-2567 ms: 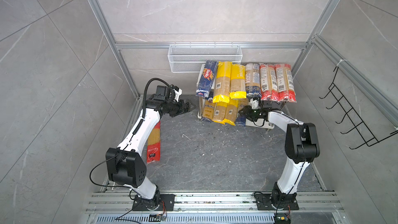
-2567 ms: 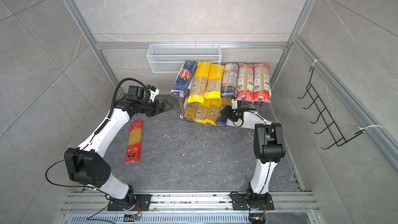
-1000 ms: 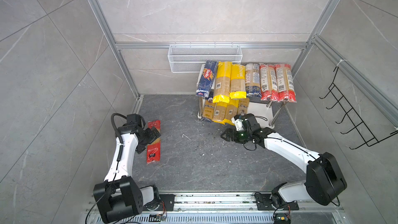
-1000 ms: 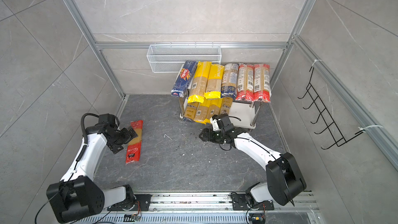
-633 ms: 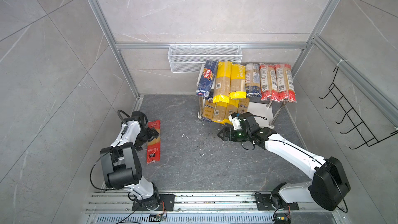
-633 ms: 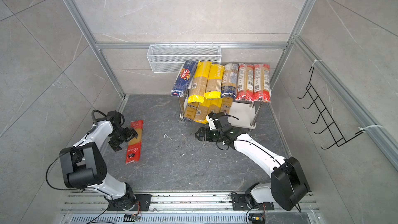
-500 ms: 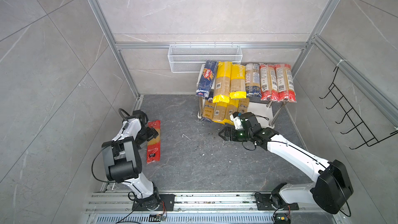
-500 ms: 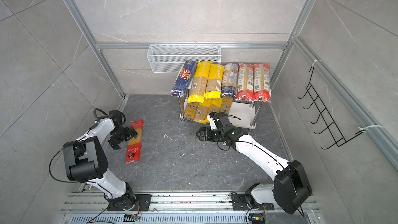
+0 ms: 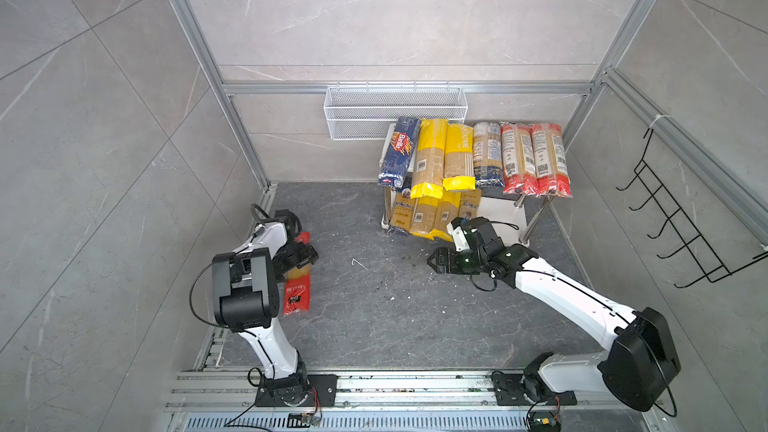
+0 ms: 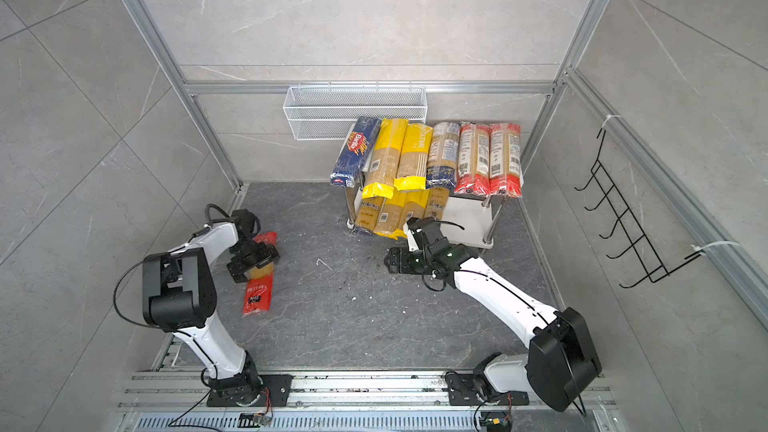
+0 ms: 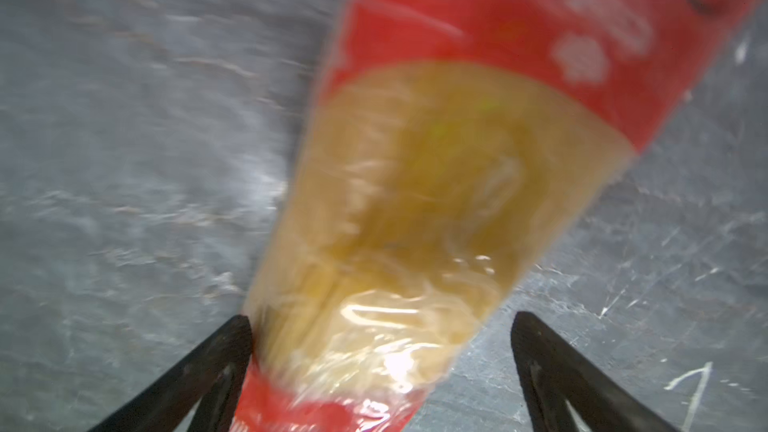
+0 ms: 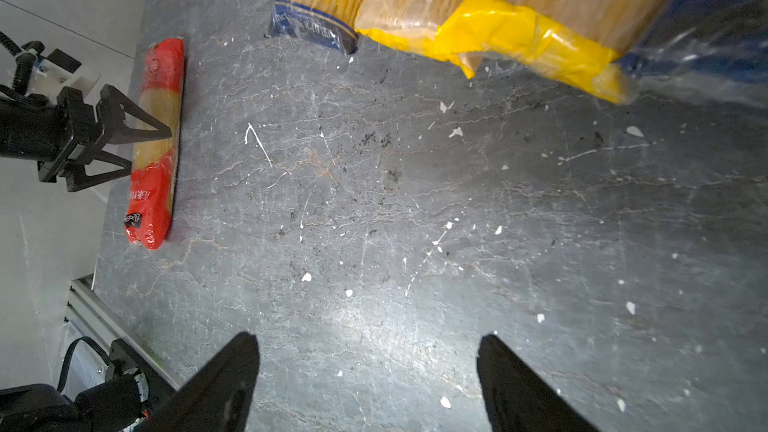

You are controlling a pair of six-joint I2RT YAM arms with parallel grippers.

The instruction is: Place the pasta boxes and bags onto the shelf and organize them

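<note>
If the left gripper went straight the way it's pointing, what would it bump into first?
The red pasta bag. The left gripper points down at the bag's clear middle, with its jaws open on either side. The bag lies on the dark floor. How big the gap is, I can't tell.

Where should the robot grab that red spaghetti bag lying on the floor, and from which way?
Probably the clear middle of the red bag, pinched across its narrow width from above. It lies flat on the floor, long and thin, so the middle should balance, and both long sides are free. The left gripper straddles that spot, fingers open on either side.
</note>
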